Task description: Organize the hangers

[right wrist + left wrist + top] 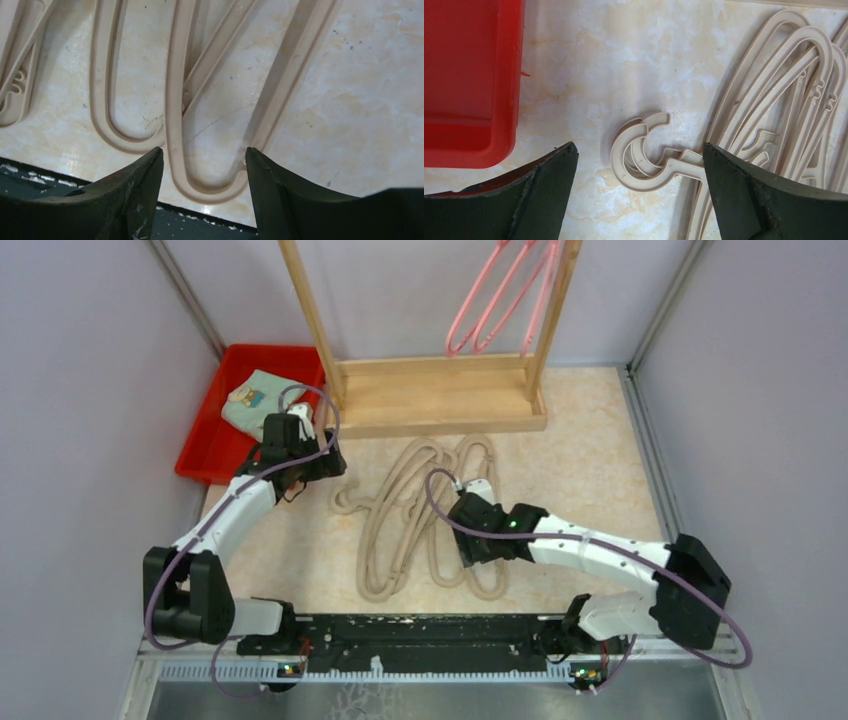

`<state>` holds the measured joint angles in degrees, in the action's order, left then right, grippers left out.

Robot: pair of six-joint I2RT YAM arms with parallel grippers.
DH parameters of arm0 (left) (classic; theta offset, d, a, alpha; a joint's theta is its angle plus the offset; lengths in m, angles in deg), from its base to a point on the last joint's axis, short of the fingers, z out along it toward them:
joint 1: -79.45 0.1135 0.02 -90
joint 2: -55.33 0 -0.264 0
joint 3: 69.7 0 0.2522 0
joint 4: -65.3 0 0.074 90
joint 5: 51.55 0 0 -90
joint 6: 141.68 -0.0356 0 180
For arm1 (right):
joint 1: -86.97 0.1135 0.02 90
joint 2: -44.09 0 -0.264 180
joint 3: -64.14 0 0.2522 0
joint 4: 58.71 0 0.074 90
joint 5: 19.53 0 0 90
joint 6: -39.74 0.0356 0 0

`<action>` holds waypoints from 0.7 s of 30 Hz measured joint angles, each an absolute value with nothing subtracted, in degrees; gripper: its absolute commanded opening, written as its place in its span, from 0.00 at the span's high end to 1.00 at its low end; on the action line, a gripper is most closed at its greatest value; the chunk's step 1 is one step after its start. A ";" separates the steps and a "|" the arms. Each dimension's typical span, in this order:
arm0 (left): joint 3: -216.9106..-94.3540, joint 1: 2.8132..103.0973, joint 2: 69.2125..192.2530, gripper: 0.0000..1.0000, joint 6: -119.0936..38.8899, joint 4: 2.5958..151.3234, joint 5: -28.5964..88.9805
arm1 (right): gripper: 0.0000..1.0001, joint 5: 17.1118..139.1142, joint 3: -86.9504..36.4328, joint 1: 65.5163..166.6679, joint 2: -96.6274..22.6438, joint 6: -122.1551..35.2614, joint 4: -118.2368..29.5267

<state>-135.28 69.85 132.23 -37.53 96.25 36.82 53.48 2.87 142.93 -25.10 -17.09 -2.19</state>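
Both reach low over hangers — left pincer spread, downturned | right pincer spread, downturned

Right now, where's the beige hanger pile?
Top view: the beige hangers lie tangled mid-table, just in front of the wooden rack, between the two arms; their hooks sit below the open left claw.

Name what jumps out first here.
A tangled heap of beige hangers sprawls mid-table, with pink hangers hung on the wooden rack behind. The left gripper hovers open above the hooks, the right gripper open over a loop's end. A red bin sits far-left.
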 measured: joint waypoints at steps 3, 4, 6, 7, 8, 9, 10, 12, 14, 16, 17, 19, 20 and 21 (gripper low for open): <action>-134.97 69.83 130.88 0.00 -37.29 96.30 36.78 | 0.44 52.06 2.87 144.33 -30.06 -16.15 -6.01; -134.77 69.83 130.37 0.00 -37.22 96.34 36.74 | 0.45 51.51 2.98 144.35 -31.31 -15.91 -7.41; -134.34 69.83 129.65 0.00 -37.09 96.34 36.74 | 0.45 50.83 3.24 144.24 -32.73 -15.59 -9.49; -134.07 69.83 129.32 0.00 -37.09 96.38 36.74 | 0.45 50.68 3.26 144.24 -33.49 -15.59 -10.54; -133.75 69.83 129.00 0.00 -37.09 96.47 36.76 | 0.45 50.62 3.26 144.24 -34.39 -15.61 -11.74; -133.42 69.83 128.76 0.00 -37.07 96.58 36.76 | 0.46 50.57 3.26 144.24 -35.31 -15.65 -12.83; -133.20 69.83 128.60 0.00 -37.07 96.73 36.76 | 0.46 50.57 3.26 144.24 -36.40 -15.74 -13.73; -132.70 69.83 128.45 0.00 -37.09 97.13 36.76 | 0.46 50.70 3.24 144.24 -38.45 -16.13 -15.10; -132.32 69.83 128.38 0.00 -37.09 97.37 36.78 | 0.47 51.10 3.24 144.24 -40.55 -16.61 -16.37; -132.17 69.83 128.38 0.00 -37.14 97.57 36.89 | 0.54 51.34 3.15 144.24 -42.37 -16.83 -17.20; -132.15 69.83 128.38 0.00 -37.16 97.57 36.93 | 0.59 51.40 3.04 144.24 -43.33 -16.96 -17.53; -132.15 69.83 128.38 0.00 -37.20 97.54 37.04 | 0.71 51.82 2.78 144.24 -44.90 -17.09 -18.25; -132.15 69.83 128.38 0.00 -37.25 97.54 37.13 | 0.79 51.93 2.34 144.24 -45.23 -17.16 -18.36; -132.15 69.83 128.38 0.00 -37.31 97.54 37.17 | 0.86 52.04 2.15 144.24 -45.67 -17.03 -18.65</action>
